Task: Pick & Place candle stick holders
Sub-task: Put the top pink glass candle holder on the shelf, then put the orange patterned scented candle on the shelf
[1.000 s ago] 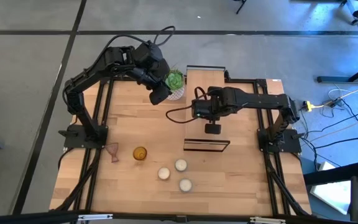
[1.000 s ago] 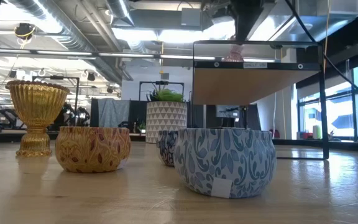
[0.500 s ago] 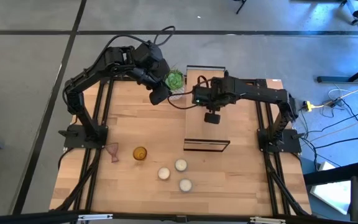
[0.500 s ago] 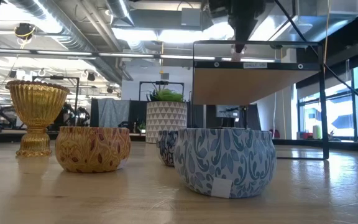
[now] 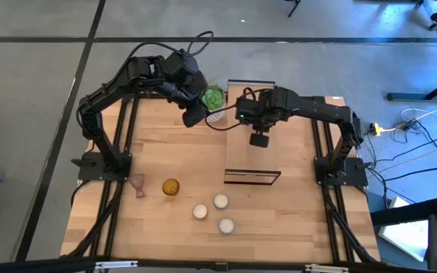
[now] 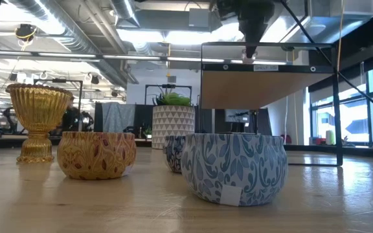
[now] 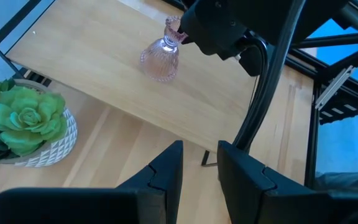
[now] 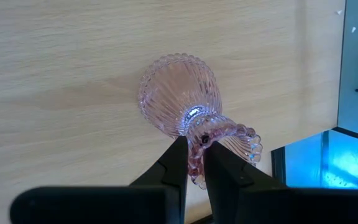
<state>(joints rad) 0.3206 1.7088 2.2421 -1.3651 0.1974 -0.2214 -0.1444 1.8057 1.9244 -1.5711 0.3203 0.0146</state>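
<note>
My right gripper (image 5: 259, 141) is over the raised wooden shelf (image 5: 253, 165) and is shut on a pale pink candle stick holder (image 8: 179, 93), which also shows in the left wrist view (image 7: 160, 59). My left gripper (image 5: 194, 115) hovers open and empty beside the plant, high above the table's far part. A second pink holder (image 5: 137, 184), seemingly on its side, lies on the table at the near left. An amber holder (image 5: 171, 186) stands upright on its foot beside it. My right gripper pinches the pink holder's beaded upper rim (image 8: 220, 132) between its two fingers, coming steeply from above. The holder hangs below the fingers, tilted, with its wide ribbed end toward the shelf top. I cannot tell whether that end touches the shelf.
A green plant in a white patterned pot (image 5: 213, 97) stands at the far middle, next to the shelf's far left corner. Three patterned candle tins (image 5: 220, 201) sit near the front edge. The shelf's black frame (image 5: 252, 180) borders its near end.
My right gripper has carried the pink holder along the shelf toward the table's far edge, staying shut on its rim. The holder hangs beneath it much as before.
</note>
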